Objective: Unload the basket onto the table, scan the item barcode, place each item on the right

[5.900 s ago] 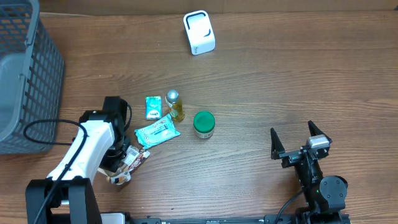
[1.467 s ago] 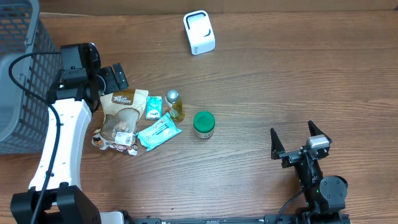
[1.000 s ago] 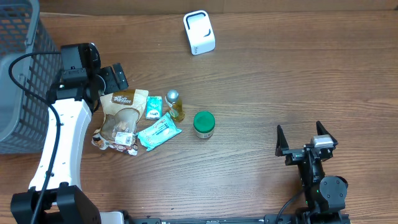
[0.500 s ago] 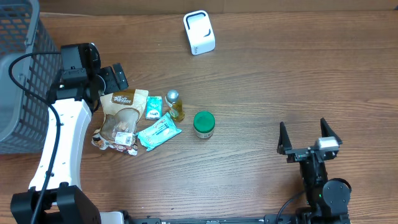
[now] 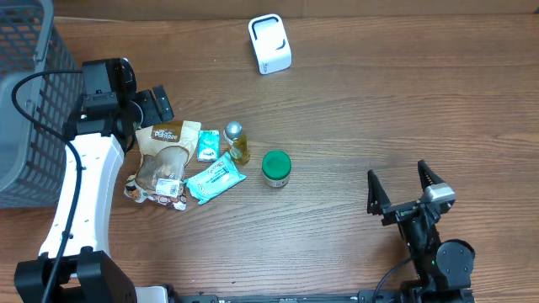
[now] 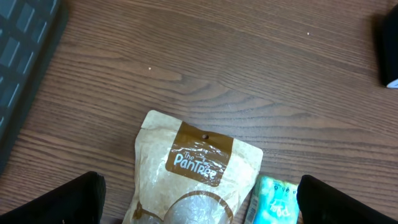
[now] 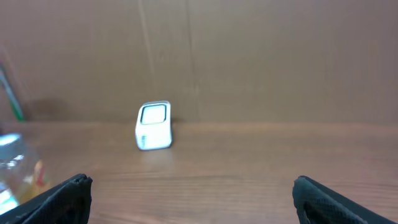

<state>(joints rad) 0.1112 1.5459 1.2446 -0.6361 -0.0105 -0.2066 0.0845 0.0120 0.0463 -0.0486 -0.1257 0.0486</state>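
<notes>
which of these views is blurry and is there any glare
Right wrist view: soft and smeared throughout, the white scanner fuzzy-edged, items at the left edge a blur. Left wrist view: sharp, the brown pouch lettering readable. Overhead view: crisp and evenly lit, faint sheen on the table, no harsh glare.

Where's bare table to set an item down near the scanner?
Free: the wide stretch right of the scanner, down to the right pincer, and the strip between scanner and jar. Crowded: the cluster of brown pouch, packets and small bottle beside the basket.
</notes>
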